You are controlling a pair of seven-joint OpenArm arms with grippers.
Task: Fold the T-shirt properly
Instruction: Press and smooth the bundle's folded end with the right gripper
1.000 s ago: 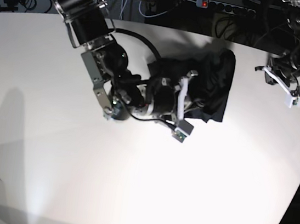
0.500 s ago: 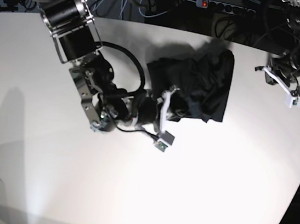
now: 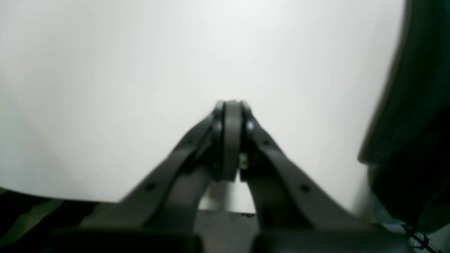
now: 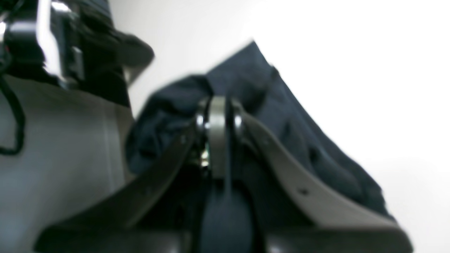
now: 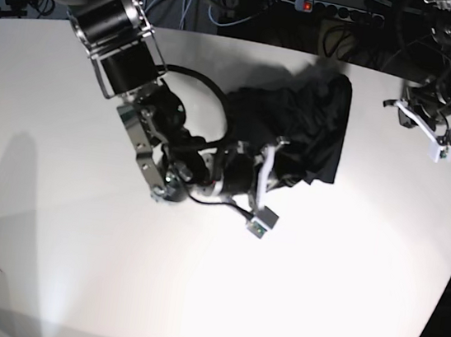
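Right arm [image 5: 208, 174] shifted right; T-shirt [image 5: 309, 134] bunched, black; left jaws pressed together, right jaws closed on the T-shirt.

- The base view looks down from high above the white table [image 5: 292, 294], taking in both arms and the T-shirt [image 5: 314, 130] at its far side.
- The left wrist view sits just behind the left gripper [image 3: 231, 109], facing bare tabletop at close range.
- The right wrist view sits behind the right gripper [image 4: 218, 105], close over the blurred garment, which the base view shares.
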